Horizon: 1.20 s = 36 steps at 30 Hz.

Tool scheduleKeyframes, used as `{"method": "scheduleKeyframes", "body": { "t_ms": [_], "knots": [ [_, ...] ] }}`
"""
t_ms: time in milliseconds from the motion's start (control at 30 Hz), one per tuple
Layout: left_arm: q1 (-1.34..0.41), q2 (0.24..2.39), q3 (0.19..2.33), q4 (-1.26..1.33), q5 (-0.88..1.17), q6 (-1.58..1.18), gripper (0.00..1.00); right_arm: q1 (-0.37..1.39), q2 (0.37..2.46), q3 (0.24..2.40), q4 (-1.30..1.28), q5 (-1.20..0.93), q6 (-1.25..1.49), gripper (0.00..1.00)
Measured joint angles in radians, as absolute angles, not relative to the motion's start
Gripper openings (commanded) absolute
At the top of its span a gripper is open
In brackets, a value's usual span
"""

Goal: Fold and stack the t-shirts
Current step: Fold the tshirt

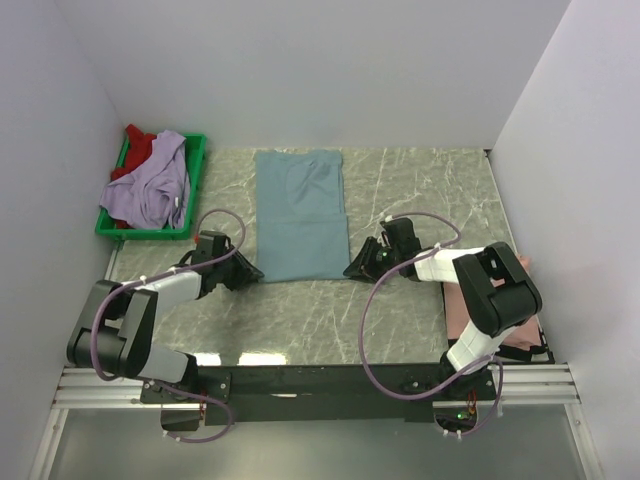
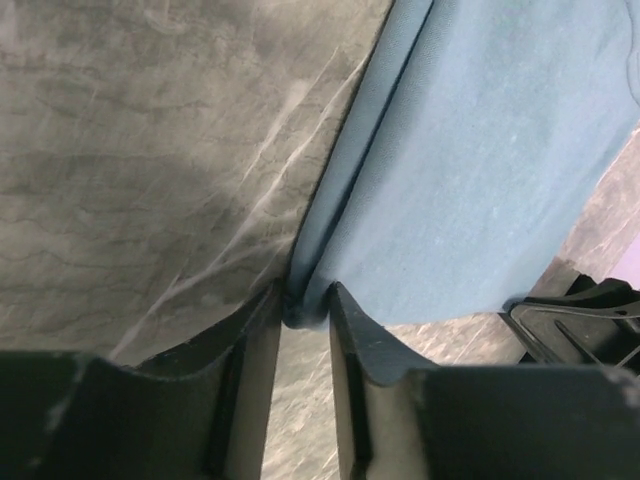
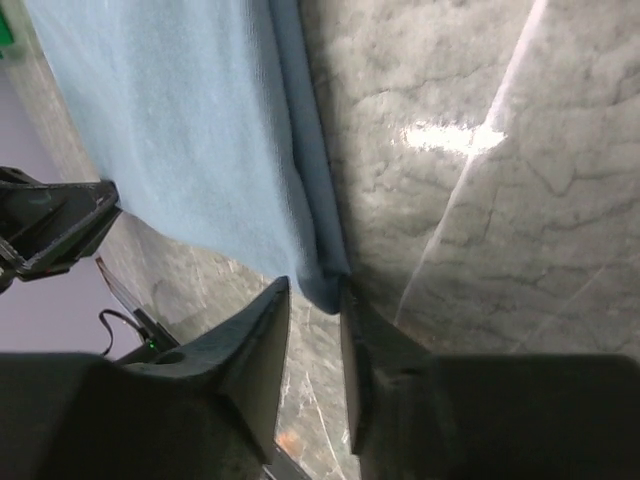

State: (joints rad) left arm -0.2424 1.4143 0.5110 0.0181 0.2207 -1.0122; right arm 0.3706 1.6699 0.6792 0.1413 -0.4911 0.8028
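**Layout**
- Table (image 1: pixel 420 190): marbled work surface, walled on three sides.
- Grey-blue t-shirt (image 1: pixel 298 210): spread flat at table centre as a narrow rectangle, collar toward the far wall, hem toward the arm bases. Likely placed so that both near corners fall within reach for a hem-to-collar fold.
- Green tray (image 1: pixel 198 160): far-left corner, holding the lavender t-shirt (image 1: pixel 150 190) and red t-shirt (image 1: pixel 140 145) in a crumpled heap. Judged to be waiting stock, unfolded.
- Salmon pink t-shirt (image 1: pixel 456 315): at the right table edge, well apart from the tray.

**End effectors**
- Left gripper (image 2: pixel 307 305): low at the near-left hem corner, jaws narrowly apart with the corner between the tips.
- Right gripper (image 3: pixel 315 295): mirrored at the near-right corner, same stance.
- Symmetric placement presumably intended to lift the hem evenly, without skew.

**Not determinable**
- Firmness of either pinch: cloth seen between the tips, but actual clamping cannot be told.
- Number of layers caught at each corner; doubled edge visible, depth hidden.
- Salmon pink t-shirt mostly hidden behind the right arm; folded or not, unclear.
- Red t-shirt largely buried under the lavender one.
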Motion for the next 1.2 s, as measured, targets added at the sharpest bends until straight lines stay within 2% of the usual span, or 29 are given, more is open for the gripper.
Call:
{"method": "scheduleKeyframes", "body": {
  "t_ms": [67, 100, 167, 267, 533, 700, 1000, 1200],
  "knots": [
    [-0.249, 1.42, 0.514, 0.02, 0.215, -1.013, 0.24, 0.371, 1.678, 0.679, 0.151, -0.491, 0.809, 0.26],
    [-0.252, 1.424, 0.516, 0.019, 0.212, -1.013, 0.15, 0.371, 1.681, 0.679, 0.155, -0.489, 0.81, 0.18],
    [-0.26, 1.43, 0.519, 0.019, 0.204, -1.015, 0.03, 0.371, 1.689, 0.678, 0.161, -0.486, 0.813, 0.09],
    [-0.272, 1.43, 0.526, 0.013, 0.196, -1.016, 0.01, 0.371, 1.691, 0.677, 0.164, -0.481, 0.814, 0.0],
    [-0.305, 1.365, 0.527, -0.088, 0.176, -1.016, 0.0, 0.371, 1.611, 0.604, 0.162, -0.458, 0.803, 0.0],
    [-0.362, 1.2, 0.461, -0.162, 0.165, -1.039, 0.01, 0.385, 1.456, 0.473, 0.163, -0.449, 0.798, 0.0],
    [-0.556, 0.833, 0.331, -0.321, 0.096, -1.155, 0.01, 0.529, 1.011, 0.234, 0.062, -0.354, 0.848, 0.0],
    [-0.624, 0.618, 0.3, -0.42, 0.054, -1.22, 0.01, 0.575, 0.725, 0.219, -0.099, -0.28, 0.882, 0.0]
  ]
}}
